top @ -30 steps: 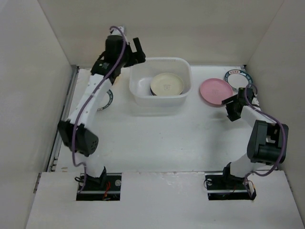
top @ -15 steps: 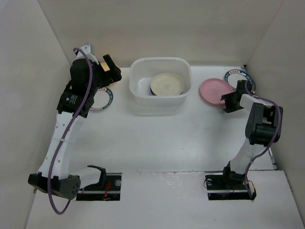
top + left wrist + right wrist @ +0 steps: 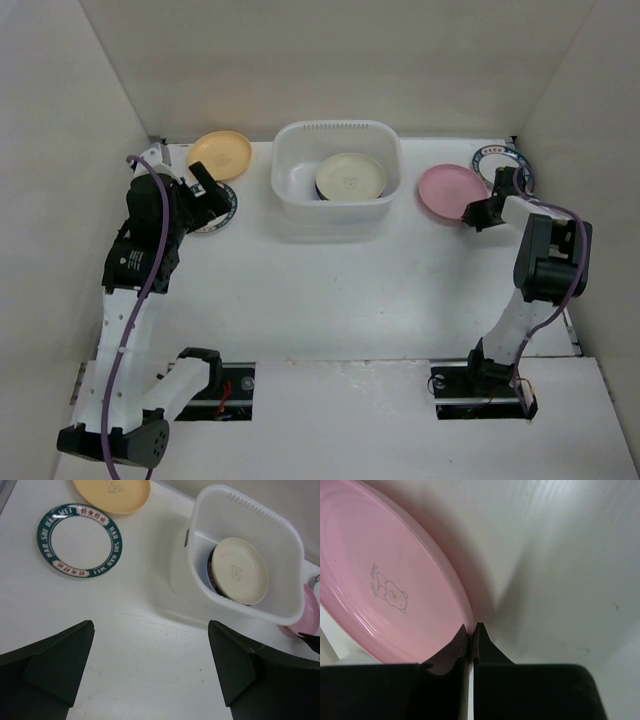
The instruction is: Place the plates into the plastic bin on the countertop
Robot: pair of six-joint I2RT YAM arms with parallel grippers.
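Observation:
The plastic bin (image 3: 337,213) (image 3: 280,616) stands at the back middle of the countertop (image 3: 330,290). A cream plate (image 3: 351,177) (image 3: 241,570) leans inside it on the edge of a darker one. To the bin's right lies a pink plate (image 3: 446,189) (image 3: 385,580), and my right gripper (image 3: 474,214) (image 3: 471,629) is shut on its near rim. On the left lie a yellow-orange plate (image 3: 220,152) (image 3: 112,489) and a white plate with a teal rim (image 3: 224,210) (image 3: 79,540). My left gripper (image 3: 204,188) (image 3: 150,650) hangs open above the countertop, short of the teal-rimmed plate, with nothing between its fingers.
Another teal-rimmed plate (image 3: 497,158) lies at the back right, just behind the right arm's wrist. White walls close in the countertop on the left, back and right. Purple cables run along both arms.
The left arm has swung left and toward the front from beside the bin, uncovering the yellow-orange plate. The right gripper has moved up to the pink plate and shut on its rim.

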